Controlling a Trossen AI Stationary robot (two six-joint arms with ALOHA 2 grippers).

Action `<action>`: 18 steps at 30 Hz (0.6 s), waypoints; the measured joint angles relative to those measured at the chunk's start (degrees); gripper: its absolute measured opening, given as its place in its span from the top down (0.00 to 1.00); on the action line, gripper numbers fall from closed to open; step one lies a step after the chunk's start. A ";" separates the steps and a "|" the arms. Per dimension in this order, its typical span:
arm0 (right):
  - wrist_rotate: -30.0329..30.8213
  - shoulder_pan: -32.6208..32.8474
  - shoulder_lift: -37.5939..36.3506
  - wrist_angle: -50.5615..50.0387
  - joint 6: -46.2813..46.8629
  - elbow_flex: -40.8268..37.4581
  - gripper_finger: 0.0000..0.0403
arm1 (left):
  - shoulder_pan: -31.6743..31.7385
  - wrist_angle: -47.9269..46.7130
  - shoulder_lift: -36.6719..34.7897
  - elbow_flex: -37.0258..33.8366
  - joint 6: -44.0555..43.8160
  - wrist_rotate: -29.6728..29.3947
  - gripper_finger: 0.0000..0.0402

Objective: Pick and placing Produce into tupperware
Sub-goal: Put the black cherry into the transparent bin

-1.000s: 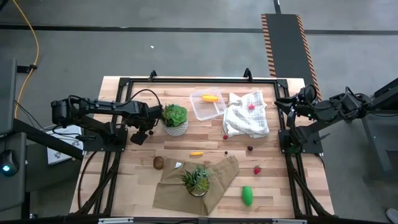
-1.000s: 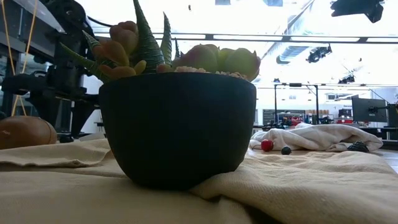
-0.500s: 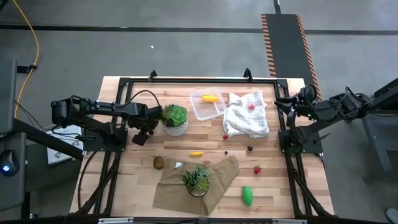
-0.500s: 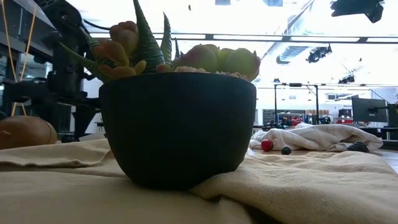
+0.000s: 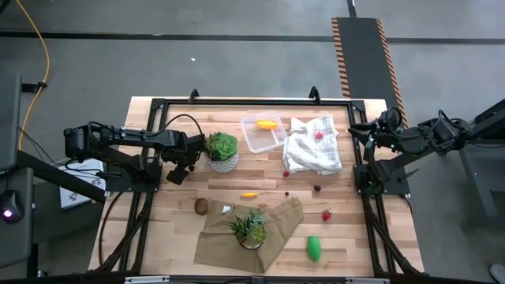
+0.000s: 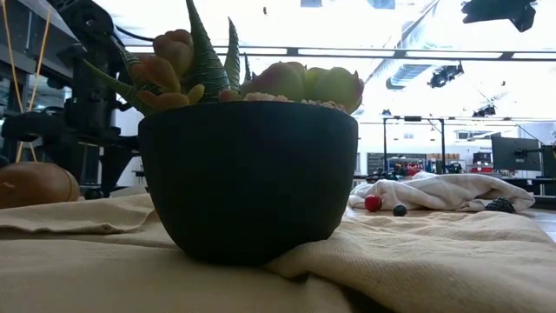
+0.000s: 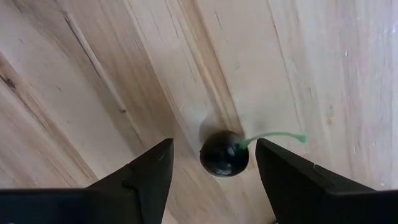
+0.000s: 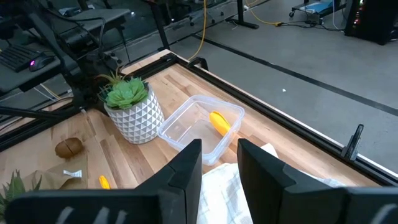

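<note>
While the left tool (image 7: pixel 212 163) had dropped beside the white plant pot (image 5: pixel 222 162), its fingers, slightly narrowed, straddled a dark berry (image 7: pixel 224 153) on the surface (image 7: pixel 93 74), ungrasped; the tub (image 5: pixel 263 134) lay beyond the pot.

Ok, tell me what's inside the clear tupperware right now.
Inside the tupperware lies one yellow oblong piece, near its far end; the right wrist view shows the same. The rest of its floor looks bare, and nothing covers it.
</note>
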 joint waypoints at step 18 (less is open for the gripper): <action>0.17 -0.02 0.00 0.40 -0.14 0.01 0.77 | 0.00 0.94 0.00 0.02 1.07 -2.05 0.73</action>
